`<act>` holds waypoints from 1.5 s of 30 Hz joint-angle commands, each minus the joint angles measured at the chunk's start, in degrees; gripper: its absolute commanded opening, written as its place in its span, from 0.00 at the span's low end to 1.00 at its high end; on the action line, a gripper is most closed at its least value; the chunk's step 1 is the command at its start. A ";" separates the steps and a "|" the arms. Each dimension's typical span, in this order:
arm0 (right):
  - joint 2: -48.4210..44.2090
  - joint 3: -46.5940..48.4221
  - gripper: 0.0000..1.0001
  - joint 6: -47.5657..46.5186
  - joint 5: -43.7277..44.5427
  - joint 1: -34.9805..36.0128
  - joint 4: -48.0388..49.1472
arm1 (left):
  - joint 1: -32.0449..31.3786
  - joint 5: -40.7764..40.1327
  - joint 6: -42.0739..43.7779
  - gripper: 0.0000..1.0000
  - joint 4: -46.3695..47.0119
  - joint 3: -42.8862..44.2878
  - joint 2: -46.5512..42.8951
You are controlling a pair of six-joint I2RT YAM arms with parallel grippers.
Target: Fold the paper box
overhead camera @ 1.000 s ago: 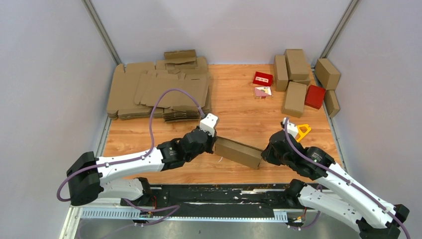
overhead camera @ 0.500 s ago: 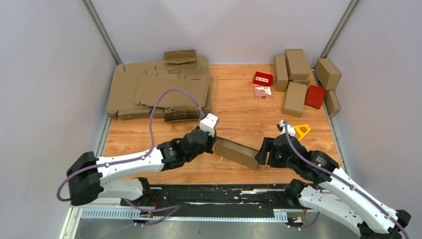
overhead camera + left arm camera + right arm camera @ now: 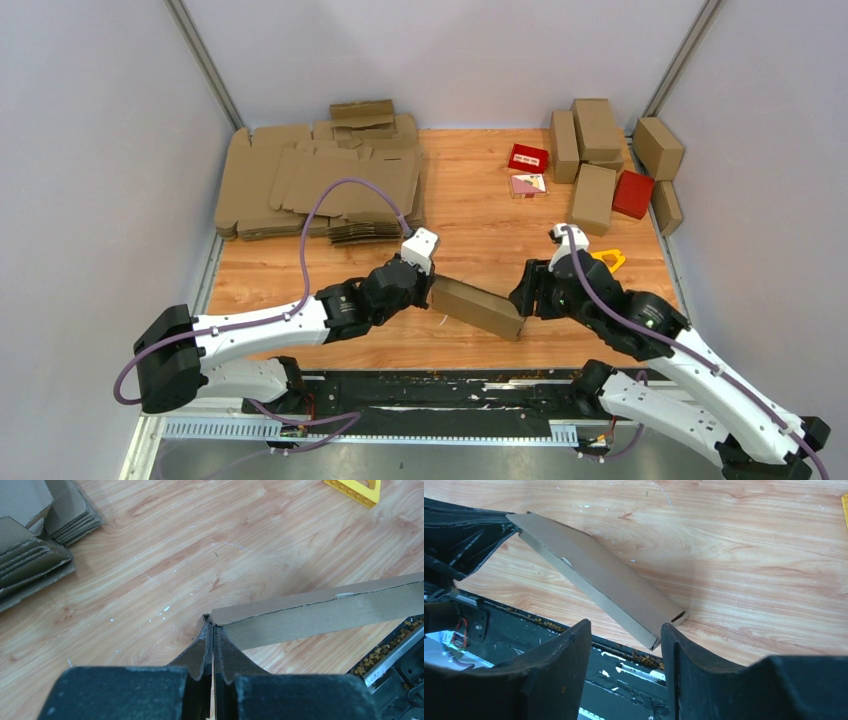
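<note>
Left tool (image 3: 213,630) clamped on paper box (image 3: 320,612) corner; right tool (image 3: 624,630) half open beside its far end

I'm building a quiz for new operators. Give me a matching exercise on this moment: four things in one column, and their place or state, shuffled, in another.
Things:
1. paper box
2. left gripper
3. right gripper
4. flat blanks

Place or state:
A. open, near one box end
B. stacked in the far left corner
C. spanning between the two grippers
D. shut on a box end

Pairs: 1-C, 2-D, 3-A, 4-B
</note>
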 commanded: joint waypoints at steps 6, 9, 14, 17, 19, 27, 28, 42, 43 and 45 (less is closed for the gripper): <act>5.29 -0.68 0.21 -5.44 -0.13 -0.11 6.95 | -0.42 0.04 0.55 0.00 -4.69 0.91 0.95; 5.49 -2.68 0.09 -4.80 -1.66 -0.06 6.78 | -0.40 -0.03 0.63 0.00 -4.88 1.00 1.11; 3.42 -7.62 0.00 -3.19 -4.48 -0.12 8.42 | -0.40 -0.21 0.40 0.00 -4.54 0.68 1.50; 2.23 -10.54 0.00 -2.44 -5.54 -0.13 9.77 | -0.39 -0.23 0.20 0.00 -3.69 -0.03 1.30; 1.68 -11.54 0.00 -1.94 -5.64 -0.11 10.04 | -0.40 -0.30 0.12 0.00 -3.72 -0.06 1.27; 0.09 -5.43 0.47 -5.56 -2.43 -0.11 8.12 | -0.48 1.23 0.65 0.00 -0.90 -1.62 1.17; 0.04 -4.29 0.57 -6.90 -2.48 -0.10 7.85 | -0.48 1.59 0.84 0.00 -0.06 -2.03 1.12; 11.44 -0.40 0.96 -17.28 0.64 13.57 8.68 | -0.41 2.21 1.25 0.00 2.58 -3.21 1.54; 13.30 0.57 0.95 -17.10 3.78 16.06 7.82 | -0.42 2.28 1.27 0.00 2.85 -3.36 1.51; 17.61 2.59 0.95 -16.27 9.83 20.39 5.51 | -0.45 2.46 1.37 0.00 3.22 -3.54 1.60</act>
